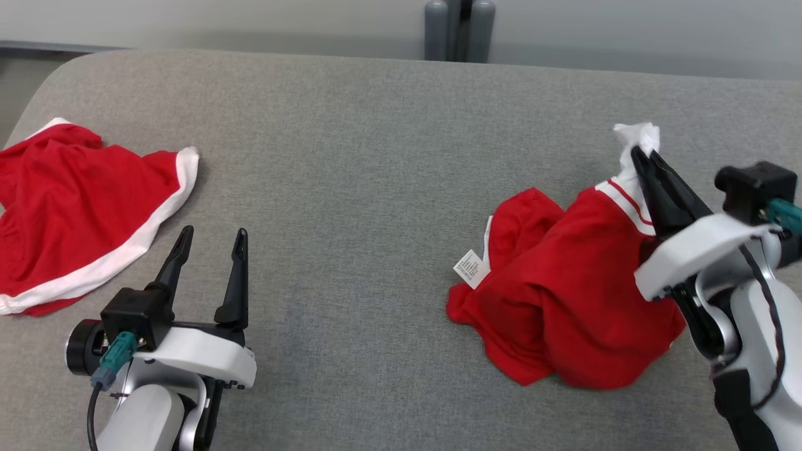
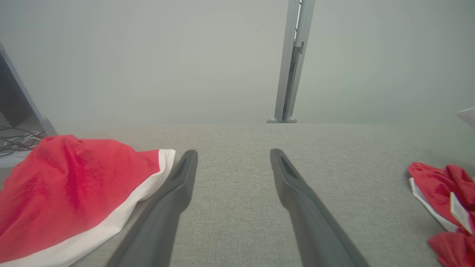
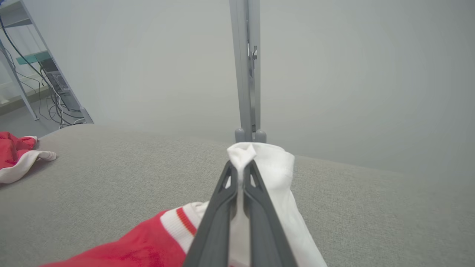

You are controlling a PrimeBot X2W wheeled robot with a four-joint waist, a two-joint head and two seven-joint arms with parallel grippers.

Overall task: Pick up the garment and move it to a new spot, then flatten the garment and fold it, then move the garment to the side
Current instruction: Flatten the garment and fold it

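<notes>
Head view: we see garment (image 1: 564,300) heaped at right of grey surface (image 1: 376,156), white label (image 1: 471,268) at its left edge. Right gripper (image 1: 642,153): jaws pressed together on garment's white end, raised above heap. Left gripper (image 1: 213,235): jaws spread, near second red garment (image 1: 75,213) at far left.

Left wrist view: we see spread jaws above surface, second garment just beside left finger.

Right wrist view: we get pinch up close, white cloth wedged between fingertips; shelving with cables (image 3: 48,74) beyond surface's corner.
</notes>
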